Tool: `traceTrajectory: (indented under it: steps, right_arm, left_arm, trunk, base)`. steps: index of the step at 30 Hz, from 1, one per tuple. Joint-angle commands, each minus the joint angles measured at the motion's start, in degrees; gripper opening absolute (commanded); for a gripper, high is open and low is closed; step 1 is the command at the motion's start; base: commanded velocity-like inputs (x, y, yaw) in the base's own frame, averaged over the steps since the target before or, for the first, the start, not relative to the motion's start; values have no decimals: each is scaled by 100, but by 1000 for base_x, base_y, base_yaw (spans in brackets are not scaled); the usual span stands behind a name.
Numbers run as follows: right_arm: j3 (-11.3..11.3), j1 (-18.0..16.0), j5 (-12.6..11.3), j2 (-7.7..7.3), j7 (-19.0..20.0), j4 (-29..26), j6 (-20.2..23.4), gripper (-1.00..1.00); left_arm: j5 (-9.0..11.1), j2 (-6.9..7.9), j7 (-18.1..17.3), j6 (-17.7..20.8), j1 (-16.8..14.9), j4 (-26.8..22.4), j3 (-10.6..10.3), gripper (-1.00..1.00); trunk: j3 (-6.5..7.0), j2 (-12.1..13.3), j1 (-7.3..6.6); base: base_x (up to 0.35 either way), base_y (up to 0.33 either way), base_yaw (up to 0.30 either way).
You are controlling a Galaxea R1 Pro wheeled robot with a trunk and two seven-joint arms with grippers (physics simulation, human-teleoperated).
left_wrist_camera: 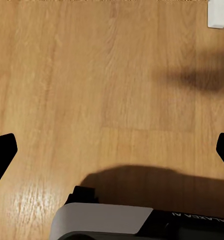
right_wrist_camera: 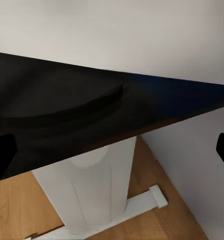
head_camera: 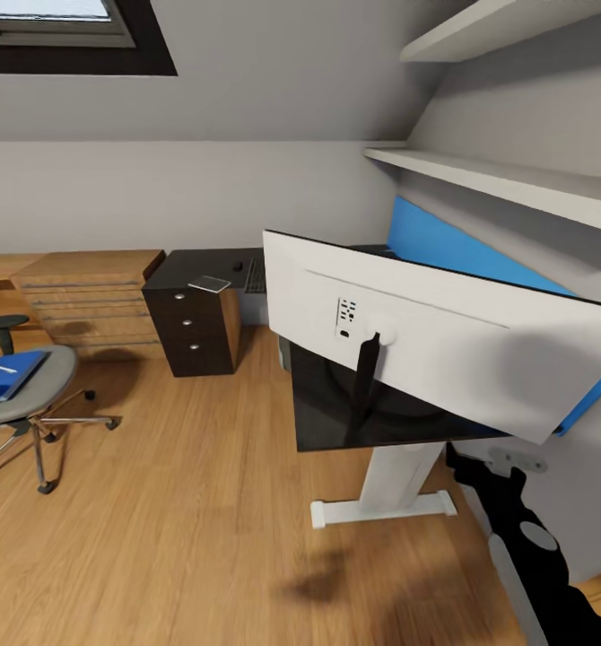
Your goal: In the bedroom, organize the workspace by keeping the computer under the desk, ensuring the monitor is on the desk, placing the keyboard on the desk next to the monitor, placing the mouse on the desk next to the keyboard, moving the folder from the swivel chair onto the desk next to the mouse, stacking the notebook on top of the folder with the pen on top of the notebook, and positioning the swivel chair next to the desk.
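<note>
Monitor (head_camera: pixel 444 345) on desk (head_camera: pixel 336 413) — done; folder (head_camera: pixel 9 375) on swivel chair (head_camera: pixel 22 395), lower left. We run both grippers wide, empty.

Monitor (head_camera: pixel 444 345) standing on the table (head_camera: pixel 336 422), back toward the camera. Keyboard (head_camera: pixel 256 274) farther back on the table. Swivel chair (head_camera: pixel 27 395) far left on the floor, folder (head_camera: pixel 6 375) lying on its seat.

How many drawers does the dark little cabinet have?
3 on the dark cabinet, stacked top, middle and bottom, each with a small round knob. It stands by the wooden chest. More could be hidden on sides facing away.
</note>
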Motion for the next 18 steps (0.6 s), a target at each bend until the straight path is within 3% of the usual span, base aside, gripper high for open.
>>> traceTrajectory:
  steps: [1, 9, 18]
  right_arm:
    - [7, -2, -38, -1, -37, -11, -40, 100]
    - [-3, -1, 382, 5, -284, 24, -601, 100]
    - [-16, -1, 479, 6, -359, 36, -704, 100]
  left_arm:
    - [-34, -1, -17, -12, -2, -1, 49, 100]
    - [-34, -1, -17, -18, -2, 0, 49, 100]
    - [-39, -1, -18, -11, -2, 0, 49, 100]
  trunk:
    - [-6, -3, 1]
    - [-6, -3, 1]
    - [-6, -3, 1]
  base:
    - [141, 0, 0]
    - [149, 0, 0]
    - [37, -9, 0]
